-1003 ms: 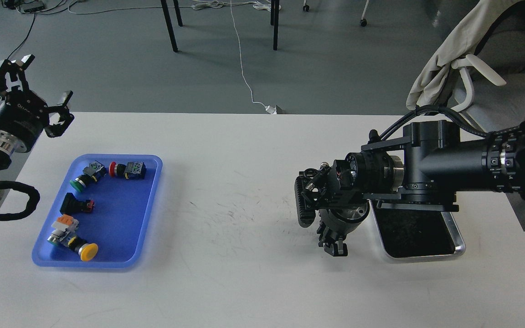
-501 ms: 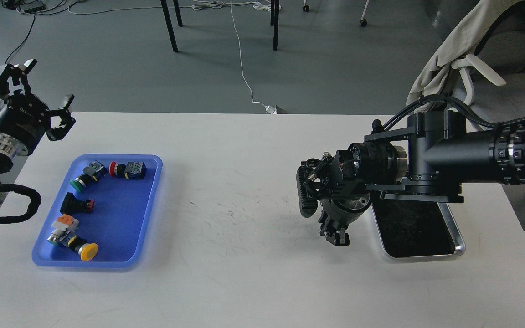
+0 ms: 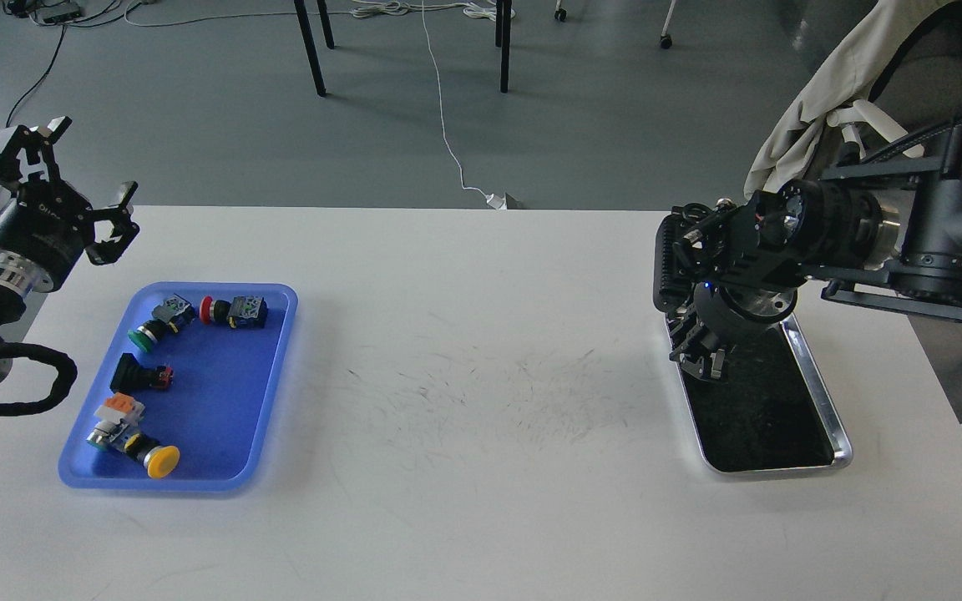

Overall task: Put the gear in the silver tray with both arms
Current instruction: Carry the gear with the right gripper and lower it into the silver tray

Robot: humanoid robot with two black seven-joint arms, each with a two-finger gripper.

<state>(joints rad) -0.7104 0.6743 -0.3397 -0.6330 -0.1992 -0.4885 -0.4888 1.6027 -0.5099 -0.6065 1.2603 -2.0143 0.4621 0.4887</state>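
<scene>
Over on the far left my left claw [image 3: 72, 179] hangs past the bench's [image 3: 464, 434] back-left corner with its fingers spread wide and nothing between them, which I read as parked clear or ready to drop toward the blue tray [image 3: 276, 367] just in front of it. That tray holds several push-button switches lying loose: a green-capped one [image 3: 154, 325], a red-capped one [image 3: 232, 310], a black one [image 3: 140, 374] and a yellow-capped one [image 3: 134, 438]. No gear stands out to me among them. The wide middle of the bench is bare, scuffed white, so a carry across has open room. To the right sits the silver tray [image 3: 823, 405], close to the bench's right edge, its dark bottom showing no part inside. My right claw [image 3: 702, 355] points down over the tray's far-left corner; it shows dark and end-on, so I cannot tell whether its fingers are apart or whether it holds anything.
</scene>
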